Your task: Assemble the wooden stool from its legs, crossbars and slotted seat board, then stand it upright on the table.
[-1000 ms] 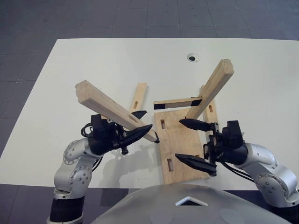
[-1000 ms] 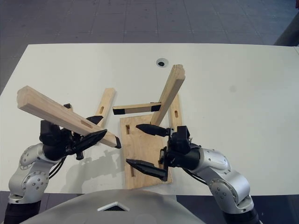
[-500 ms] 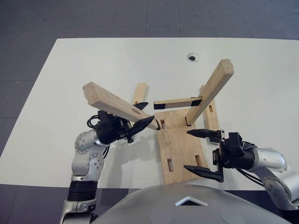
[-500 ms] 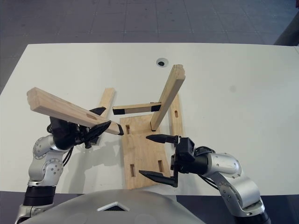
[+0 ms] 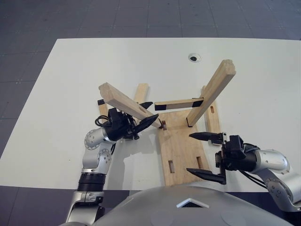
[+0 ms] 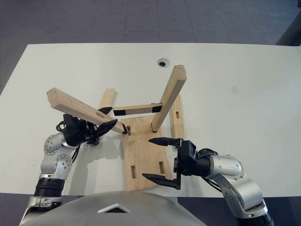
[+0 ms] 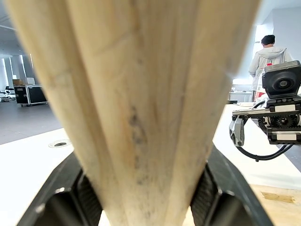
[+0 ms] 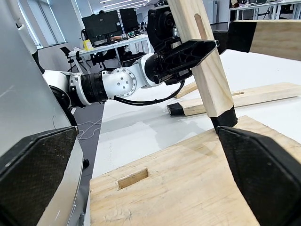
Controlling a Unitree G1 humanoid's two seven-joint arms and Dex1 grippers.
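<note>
The left claw [image 5: 146, 114] is squeezing a long, pale wooden leg with a black tip [image 5: 123, 99], tilting it so the tip is pointing at the little slot in the eleven o'clock corner of the flat, light brown seat board [image 5: 181, 147] lying on the white table [image 5: 70, 70], where I think it is meant to go in. The right claw [image 5: 192, 153] is hanging wide open and empty over the board's five o'clock edge, maybe getting ready to hold it down. At one o'clock another wooden leg [image 5: 212, 91] is already standing in its slot, with a black-ended crossbar [image 5: 178, 104] sticking out toward nine o'clock.
</note>
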